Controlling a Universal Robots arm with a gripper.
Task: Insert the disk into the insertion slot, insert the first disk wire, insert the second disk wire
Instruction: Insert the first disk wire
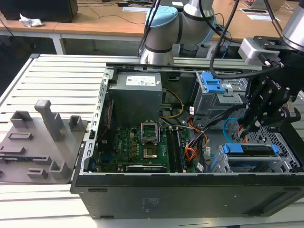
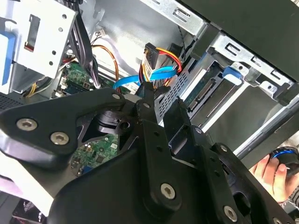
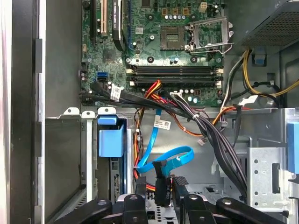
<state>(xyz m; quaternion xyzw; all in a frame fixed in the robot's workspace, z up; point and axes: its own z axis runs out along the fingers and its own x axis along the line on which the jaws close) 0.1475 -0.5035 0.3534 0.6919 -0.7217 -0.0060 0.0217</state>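
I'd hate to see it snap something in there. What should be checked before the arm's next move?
1. Disk in the slot: ok, it sits in the cage.
2. Gripper holding the plug: not yet, half open around it.
3. Blue wire free: ok, it loops loose from the plug.
4. Plug lined up with the disk's socket: cannot tell, the socket is hidden.
5. Hand clear of the arm: cannot tell, it is near the case's edge.
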